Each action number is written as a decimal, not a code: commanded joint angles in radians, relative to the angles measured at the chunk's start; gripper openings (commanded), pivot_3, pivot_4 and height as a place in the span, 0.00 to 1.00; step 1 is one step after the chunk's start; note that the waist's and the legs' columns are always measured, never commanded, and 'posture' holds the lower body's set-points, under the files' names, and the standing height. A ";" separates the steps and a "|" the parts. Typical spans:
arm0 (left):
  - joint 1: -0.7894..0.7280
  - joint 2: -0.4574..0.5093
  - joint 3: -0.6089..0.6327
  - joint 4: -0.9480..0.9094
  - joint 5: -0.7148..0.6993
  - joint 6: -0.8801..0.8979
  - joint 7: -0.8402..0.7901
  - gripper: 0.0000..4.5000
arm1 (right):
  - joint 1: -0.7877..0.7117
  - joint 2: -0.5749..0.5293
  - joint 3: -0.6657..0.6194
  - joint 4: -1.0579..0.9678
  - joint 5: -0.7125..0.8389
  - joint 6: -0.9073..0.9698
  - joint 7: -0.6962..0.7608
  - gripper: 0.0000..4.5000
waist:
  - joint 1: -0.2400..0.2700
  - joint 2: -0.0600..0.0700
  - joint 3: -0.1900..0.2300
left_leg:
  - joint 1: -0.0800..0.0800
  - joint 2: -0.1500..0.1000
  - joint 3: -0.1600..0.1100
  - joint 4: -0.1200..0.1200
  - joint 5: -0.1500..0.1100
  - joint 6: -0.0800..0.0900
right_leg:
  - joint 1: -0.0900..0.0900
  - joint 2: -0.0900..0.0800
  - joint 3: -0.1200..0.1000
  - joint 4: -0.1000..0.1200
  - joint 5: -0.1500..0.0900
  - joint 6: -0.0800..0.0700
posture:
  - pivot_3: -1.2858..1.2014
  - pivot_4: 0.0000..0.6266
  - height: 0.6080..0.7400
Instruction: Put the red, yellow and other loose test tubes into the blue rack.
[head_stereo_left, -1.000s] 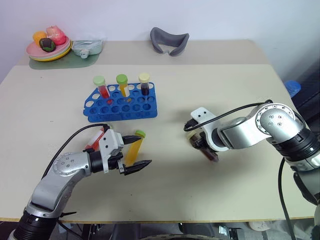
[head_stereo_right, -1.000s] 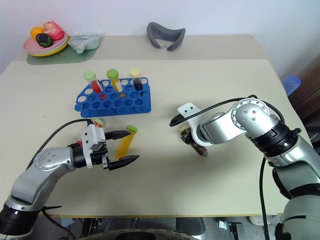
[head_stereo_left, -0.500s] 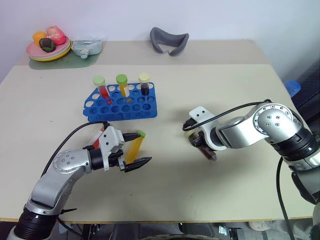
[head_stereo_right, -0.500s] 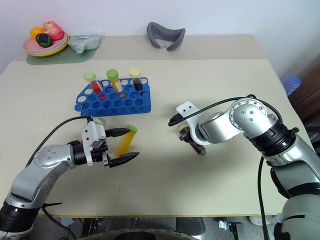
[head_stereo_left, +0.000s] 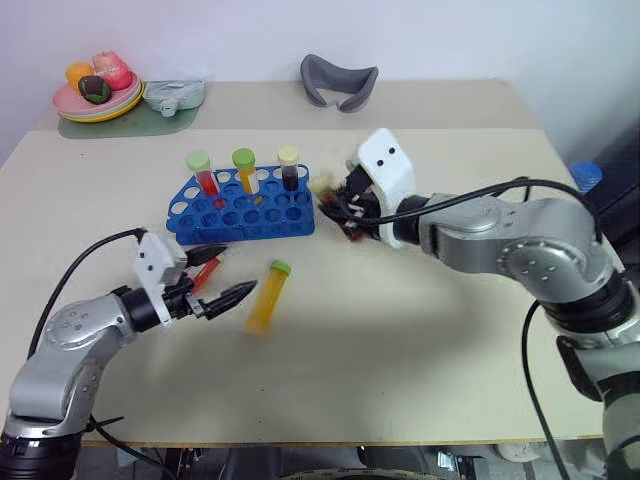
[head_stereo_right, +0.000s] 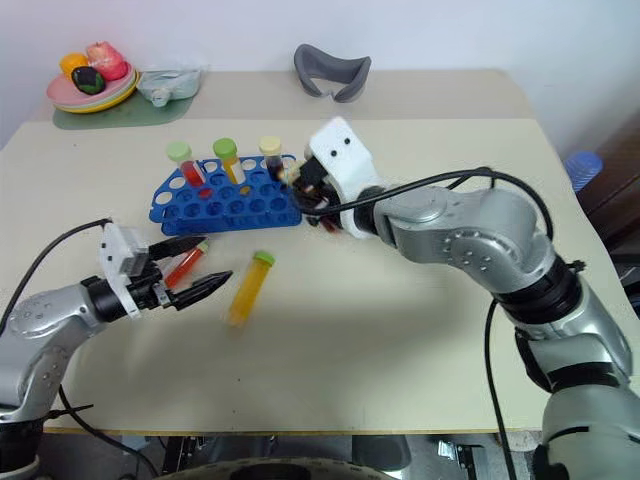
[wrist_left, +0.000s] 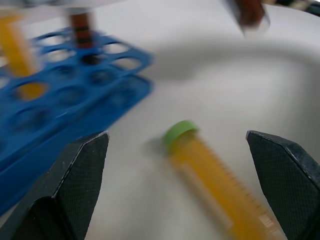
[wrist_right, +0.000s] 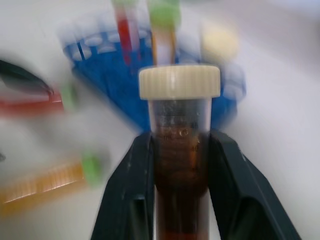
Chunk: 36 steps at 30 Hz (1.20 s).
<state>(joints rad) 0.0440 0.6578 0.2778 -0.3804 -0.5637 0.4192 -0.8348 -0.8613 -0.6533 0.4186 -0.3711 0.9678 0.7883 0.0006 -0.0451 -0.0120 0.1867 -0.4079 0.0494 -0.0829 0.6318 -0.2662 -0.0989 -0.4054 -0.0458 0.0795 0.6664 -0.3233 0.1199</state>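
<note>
On the pale worktop, wide bare room lies along the near edge and the right side, while the blue rack sits left of centre, well back from every edge. Three tubes stand upright in its back row: a red tube with a green cap, a yellow tube with a green cap, and a dark tube with a cream cap. Two more lie loose in front of the rack: a yellow tube with a green cap and a red one between the left gripper's fingers. The left gripper hovers just left of the yellow tube, fingers spread wide and empty. The right gripper is raised just beside the rack's right end, fingers clenched on a dark brown tube. At the far edge sit a plate of toy food, a green mat and a grey curved object. From the right wrist, the held tube's cream cap and printed scale are plain to see; the head views show it largely hidden behind the wrist.
</note>
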 joint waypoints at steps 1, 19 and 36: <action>-0.021 -0.077 0.083 0.027 -0.037 -0.078 0.066 1.00 | 0.019 0.182 -0.067 0.140 -0.156 -0.239 0.112 0.19 | -0.002 0.000 0.000 | 0.000 0.000 0.000 0.000 0.000 0.000 | 0.000 0.000 0.000 0.000 0.000 0.000 | 0.52 0.24 1.00; -0.037 -0.263 0.054 0.039 0.011 -0.217 0.229 1.00 | 0.103 0.637 -0.102 0.689 -0.722 -0.825 0.296 0.19 | -0.024 0.000 0.000 | 0.002 0.000 0.000 0.001 0.003 -0.006 | -0.001 0.000 0.000 0.007 0.000 0.000 | 0.52 0.24 1.00; 0.013 -0.275 0.004 0.003 -0.024 -0.201 0.220 1.00 | 0.065 0.751 -0.204 0.918 -0.828 -0.947 0.359 0.19 | -0.028 0.000 0.000 | 0.007 0.000 0.000 0.001 0.004 -0.007 | 0.001 0.000 0.001 0.014 0.000 0.000 | 0.52 0.24 1.00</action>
<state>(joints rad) 0.0574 0.3813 0.2856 -0.3375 -0.5789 0.2279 -0.6164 -0.7848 0.0730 0.2216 0.5491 0.1411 -0.1491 0.3435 -0.0730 -0.0121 0.1864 -0.4005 0.0491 -0.0825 0.6325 -0.2623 -0.1059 -0.4047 -0.0454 0.0808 0.6802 -0.3233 0.1194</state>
